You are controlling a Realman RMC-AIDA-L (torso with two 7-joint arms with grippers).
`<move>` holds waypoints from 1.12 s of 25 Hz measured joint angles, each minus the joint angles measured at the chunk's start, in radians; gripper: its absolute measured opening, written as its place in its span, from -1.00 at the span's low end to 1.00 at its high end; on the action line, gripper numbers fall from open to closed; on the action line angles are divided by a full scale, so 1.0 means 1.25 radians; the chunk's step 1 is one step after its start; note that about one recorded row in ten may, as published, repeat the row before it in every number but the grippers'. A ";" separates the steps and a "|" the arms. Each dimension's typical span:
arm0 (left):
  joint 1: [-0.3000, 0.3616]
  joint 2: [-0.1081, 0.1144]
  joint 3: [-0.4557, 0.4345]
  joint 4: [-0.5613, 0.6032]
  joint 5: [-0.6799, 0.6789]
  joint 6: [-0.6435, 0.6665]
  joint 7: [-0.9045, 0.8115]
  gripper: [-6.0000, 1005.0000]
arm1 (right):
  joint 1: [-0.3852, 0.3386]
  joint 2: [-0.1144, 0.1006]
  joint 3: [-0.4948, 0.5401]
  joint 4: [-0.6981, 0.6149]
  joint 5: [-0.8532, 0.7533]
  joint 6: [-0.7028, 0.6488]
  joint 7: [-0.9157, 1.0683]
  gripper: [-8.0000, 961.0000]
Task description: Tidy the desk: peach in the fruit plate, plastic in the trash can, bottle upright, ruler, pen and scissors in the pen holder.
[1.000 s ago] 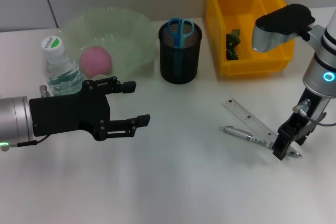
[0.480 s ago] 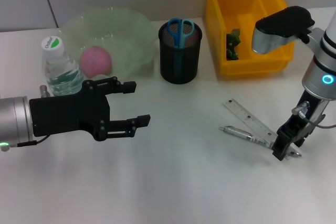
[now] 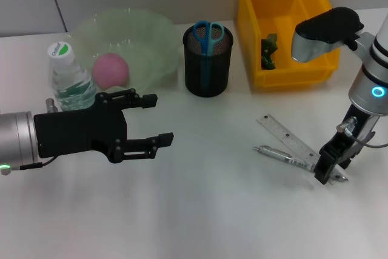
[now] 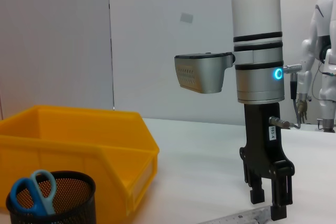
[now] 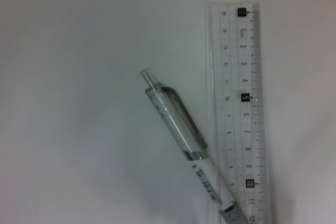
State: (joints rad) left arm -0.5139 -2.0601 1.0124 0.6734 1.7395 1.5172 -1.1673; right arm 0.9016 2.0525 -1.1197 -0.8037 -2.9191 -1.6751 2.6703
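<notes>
Two arms, head view: left claw hovers open; right claw, grip unclear, over clear plastic pen crossing transparent ruler on white counter | Left wrist: right claw above ruler | Right wrist: pen touches ruler; risk: grabbing both.

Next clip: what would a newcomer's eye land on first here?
Probably the big yellow bin at the back right, then the left end effector hanging open over the bare middle of the desk. Next, the right end effector low at the near ends of the clear ruler and pen, which lie crossing on the desk's right side.
</notes>
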 joint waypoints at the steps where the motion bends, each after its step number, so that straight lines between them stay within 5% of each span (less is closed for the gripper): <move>1: 0.000 0.000 0.000 0.000 0.000 0.000 0.000 0.51 | 0.000 0.000 0.000 0.000 0.000 0.000 0.000 0.23; 17: -0.002 0.001 0.000 0.005 0.000 0.000 0.000 0.51 | 0.000 0.002 0.000 0.005 0.001 0.001 -0.001 0.18; 20: -0.002 0.001 0.000 0.007 0.000 0.000 0.000 0.51 | 0.001 0.002 0.000 0.011 0.001 0.001 -0.001 -0.03; 28: -0.002 0.001 0.000 0.007 0.000 0.000 0.000 0.51 | 0.000 0.002 0.000 0.013 0.001 0.002 -0.003 -0.03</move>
State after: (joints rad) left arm -0.5169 -2.0586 1.0124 0.6827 1.7394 1.5171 -1.1673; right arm 0.9017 2.0555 -1.1202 -0.7869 -2.9176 -1.6727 2.6670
